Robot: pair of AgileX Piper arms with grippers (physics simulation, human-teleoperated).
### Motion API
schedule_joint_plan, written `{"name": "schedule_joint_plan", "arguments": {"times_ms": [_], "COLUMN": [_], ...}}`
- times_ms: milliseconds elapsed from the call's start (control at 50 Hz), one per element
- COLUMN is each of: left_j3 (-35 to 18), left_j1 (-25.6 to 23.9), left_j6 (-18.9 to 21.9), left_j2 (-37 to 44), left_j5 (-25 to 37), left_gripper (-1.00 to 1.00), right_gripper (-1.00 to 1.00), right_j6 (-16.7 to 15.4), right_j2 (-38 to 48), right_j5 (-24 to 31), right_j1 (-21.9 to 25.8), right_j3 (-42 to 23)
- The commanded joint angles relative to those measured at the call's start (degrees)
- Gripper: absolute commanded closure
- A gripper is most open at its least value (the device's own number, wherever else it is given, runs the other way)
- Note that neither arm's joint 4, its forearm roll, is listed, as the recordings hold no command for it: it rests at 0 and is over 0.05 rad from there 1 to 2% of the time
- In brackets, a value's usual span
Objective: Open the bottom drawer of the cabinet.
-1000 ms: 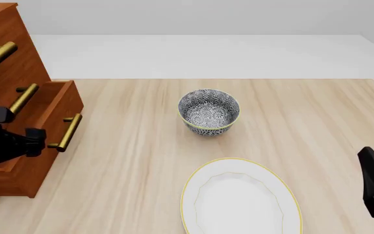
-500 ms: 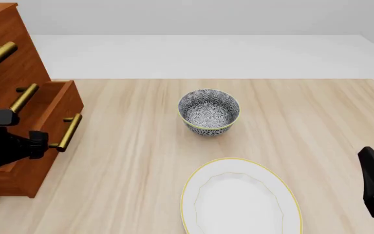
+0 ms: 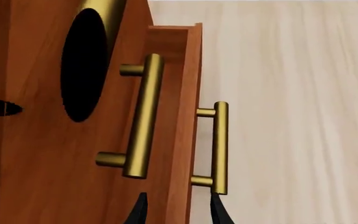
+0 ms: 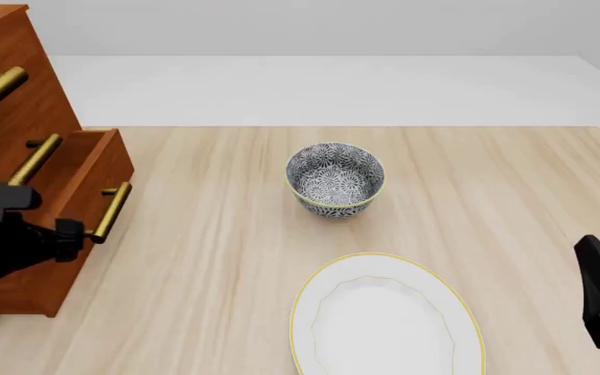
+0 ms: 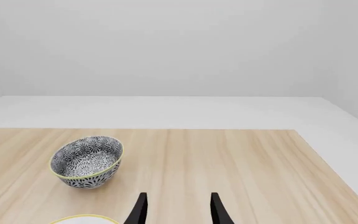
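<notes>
The cabinet (image 4: 8,86) stands at the table's left edge. Its bottom drawer (image 4: 100,166) sticks out a little toward the table's middle, with its brass handle (image 4: 109,211) on the front. My left gripper (image 4: 73,234) is open, right at the near end of that handle. In the left wrist view my left gripper (image 3: 179,214) has one finger by the handle's (image 3: 221,144) end and the other on the far side of the drawer's front panel (image 3: 185,93). My right gripper (image 4: 592,262) is open and empty, low at the right; it also shows in the right wrist view (image 5: 177,212).
A patterned black-and-white bowl (image 4: 334,183) stands mid-table; it also shows in the right wrist view (image 5: 87,161). A white plate with a yellow rim (image 4: 383,316) lies near the front edge. The middle drawer's handle (image 3: 143,116) sits beside the bottom one.
My left arm has shifted slightly toward the table's front edge along the drawer front. The drawer and its handle have not moved. The right arm has not moved.
</notes>
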Motion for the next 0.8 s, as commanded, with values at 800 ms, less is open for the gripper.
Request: {"name": "schedule_joint_plan", "arguments": {"times_ms": [800], "left_j3": [-0.53], "left_j1": [-3.7], "left_j6": [-1.32], "left_j2": [10.09], "left_j5": [-2.29], "left_gripper": [-1.0], "right_gripper": [-1.0], "right_j6": [0.01], "right_j2": [0.0], "right_j5": [0.0], "right_j1": [-0.01], "right_j3": [0.0]}}
